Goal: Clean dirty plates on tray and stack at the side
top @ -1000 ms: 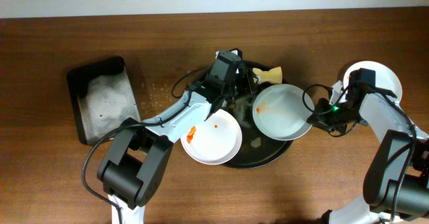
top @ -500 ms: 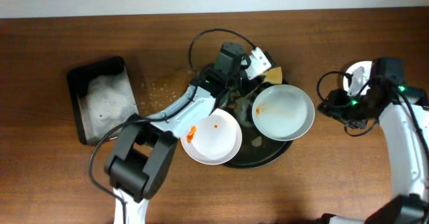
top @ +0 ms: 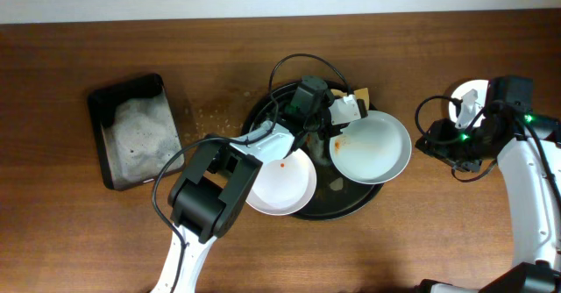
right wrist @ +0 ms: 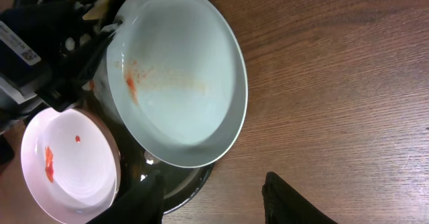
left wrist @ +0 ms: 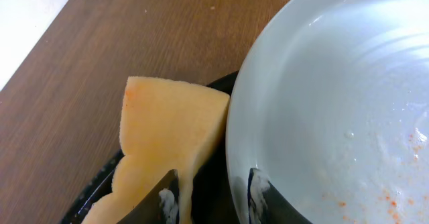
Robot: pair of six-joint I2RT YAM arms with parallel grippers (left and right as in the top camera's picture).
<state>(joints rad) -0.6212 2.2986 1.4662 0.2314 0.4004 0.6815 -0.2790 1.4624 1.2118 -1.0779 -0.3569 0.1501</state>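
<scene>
— So, which step is this?
— Scrubbing, I judge. The left end effector (left wrist: 211, 196) hangs over the far rim of the tray (top: 342, 203). Its jaws are partly apart and the yellow sponge (left wrist: 167, 127) lies against one finger. A dark gap shows between them, so I see no firm grip.
— And the plates?
— Two lie on the tray. A smeared plate (top: 370, 146) overhangs its right rim, and a second smeared plate (top: 280, 183) overhangs its near rim. A third plate (top: 469, 91) sits on the tabletop well right of the tray, partly hidden by the right arm.
— The right end effector (right wrist: 213, 184)?
— Partly open and empty, just off the tray's right rim.
— Next?
— Probably pinch the sponge squarely, then wipe the orange marks on the smeared plate. The right side could steady its rim, since a loose sponge would likely slip.
</scene>
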